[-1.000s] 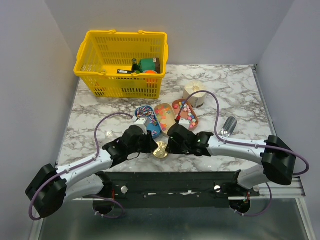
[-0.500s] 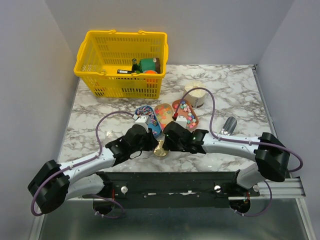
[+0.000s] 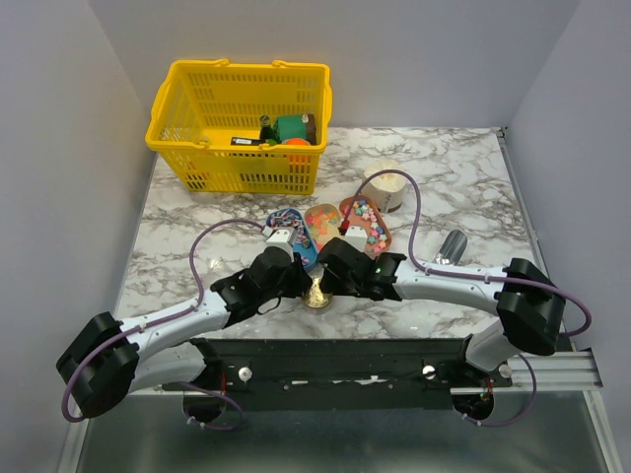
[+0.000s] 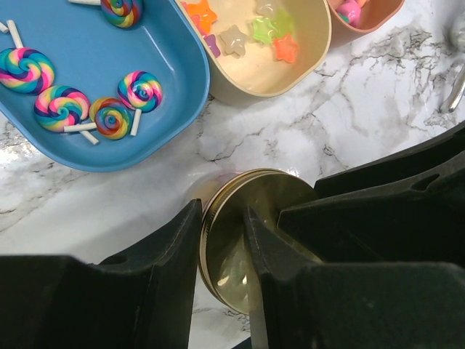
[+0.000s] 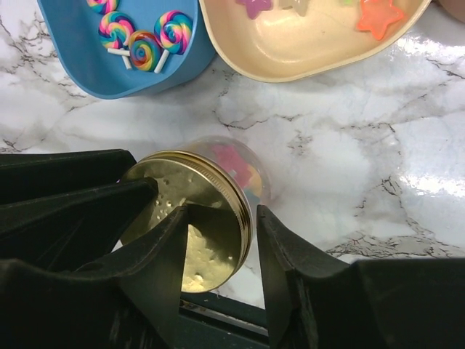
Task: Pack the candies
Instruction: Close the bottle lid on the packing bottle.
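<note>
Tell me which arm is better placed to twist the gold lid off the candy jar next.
Left, probably. The left end effector appears closed on the rim of the gold lid. The right end effector only straddles the lid, nearer the clear jar, so it suits steadying.

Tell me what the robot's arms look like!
The left arm and right arm are pale grey tubes joined by chunky black joints. A thin purple cable loops along each. The left end effector and right end effector each have two blocky black fingers.
</note>
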You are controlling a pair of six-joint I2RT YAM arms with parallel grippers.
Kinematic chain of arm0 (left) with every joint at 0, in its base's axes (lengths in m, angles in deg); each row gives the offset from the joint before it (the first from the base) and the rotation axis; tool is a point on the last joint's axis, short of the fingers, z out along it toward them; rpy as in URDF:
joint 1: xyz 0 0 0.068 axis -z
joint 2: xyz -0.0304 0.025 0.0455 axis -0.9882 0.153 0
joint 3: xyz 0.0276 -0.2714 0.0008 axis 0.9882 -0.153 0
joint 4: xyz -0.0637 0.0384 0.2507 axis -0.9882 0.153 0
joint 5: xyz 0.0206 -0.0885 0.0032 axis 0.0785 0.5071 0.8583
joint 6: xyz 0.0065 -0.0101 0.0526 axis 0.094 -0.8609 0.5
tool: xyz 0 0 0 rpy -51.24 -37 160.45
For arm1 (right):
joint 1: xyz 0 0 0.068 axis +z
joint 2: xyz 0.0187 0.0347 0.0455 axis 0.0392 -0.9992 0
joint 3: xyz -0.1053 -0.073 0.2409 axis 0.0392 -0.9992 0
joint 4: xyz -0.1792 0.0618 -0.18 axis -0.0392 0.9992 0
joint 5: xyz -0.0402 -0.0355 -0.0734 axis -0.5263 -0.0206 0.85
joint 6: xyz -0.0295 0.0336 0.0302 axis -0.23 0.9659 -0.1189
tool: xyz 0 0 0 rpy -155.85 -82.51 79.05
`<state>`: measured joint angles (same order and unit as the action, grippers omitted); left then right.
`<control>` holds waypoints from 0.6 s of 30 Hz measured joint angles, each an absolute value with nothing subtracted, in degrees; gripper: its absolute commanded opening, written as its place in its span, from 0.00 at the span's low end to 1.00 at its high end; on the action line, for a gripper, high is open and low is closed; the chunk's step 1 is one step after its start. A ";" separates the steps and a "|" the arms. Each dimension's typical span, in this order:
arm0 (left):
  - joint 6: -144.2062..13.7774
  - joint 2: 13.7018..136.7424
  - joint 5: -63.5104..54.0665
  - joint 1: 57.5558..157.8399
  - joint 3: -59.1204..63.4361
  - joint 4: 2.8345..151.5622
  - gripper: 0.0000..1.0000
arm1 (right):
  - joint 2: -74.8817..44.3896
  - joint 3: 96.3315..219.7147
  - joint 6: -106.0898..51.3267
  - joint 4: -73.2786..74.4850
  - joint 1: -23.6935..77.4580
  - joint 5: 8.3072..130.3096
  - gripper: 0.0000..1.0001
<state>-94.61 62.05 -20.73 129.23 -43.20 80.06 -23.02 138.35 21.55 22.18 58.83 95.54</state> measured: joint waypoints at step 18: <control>-94.65 62.67 -20.86 129.34 -43.40 78.85 0.39 | -20.05 131.43 27.30 15.12 58.81 96.15 0.38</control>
